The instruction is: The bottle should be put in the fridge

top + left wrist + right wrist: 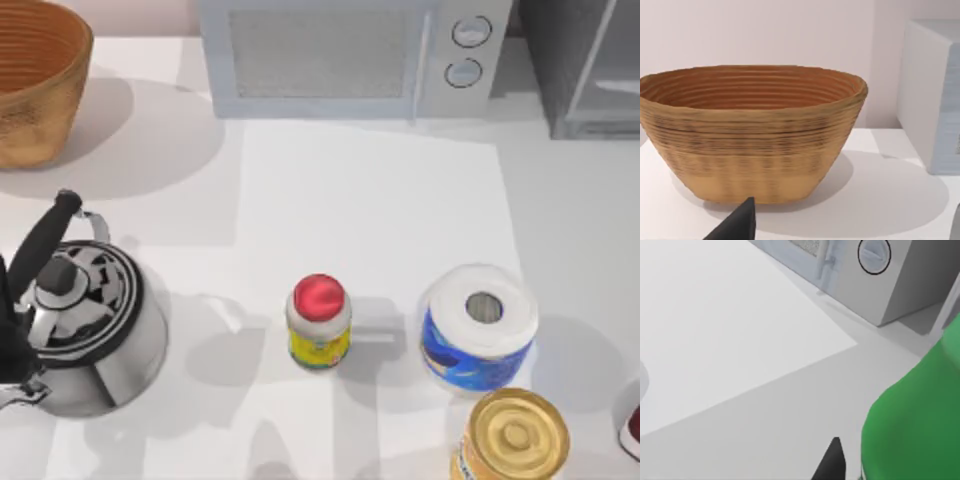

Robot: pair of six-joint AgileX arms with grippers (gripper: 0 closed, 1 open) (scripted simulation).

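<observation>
Right wrist view: smooth translucent green bottle [920, 415] beside right tool's dark fingertip [832, 462]; grip state unclear. Top view: boxy grey fridge [590, 65] at 1 o'clock.

Glossy metal kettle [95, 335]; ribbed woven basket [752, 132]

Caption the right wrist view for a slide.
Right wrist view: green bottle close beside the right gripper's dark fingertip, microwave beyond on the white table.

We see our fingertips [737, 222] as matte black, pointed wedges, one [832, 462] in each wrist view, plain and unmarked.
</observation>
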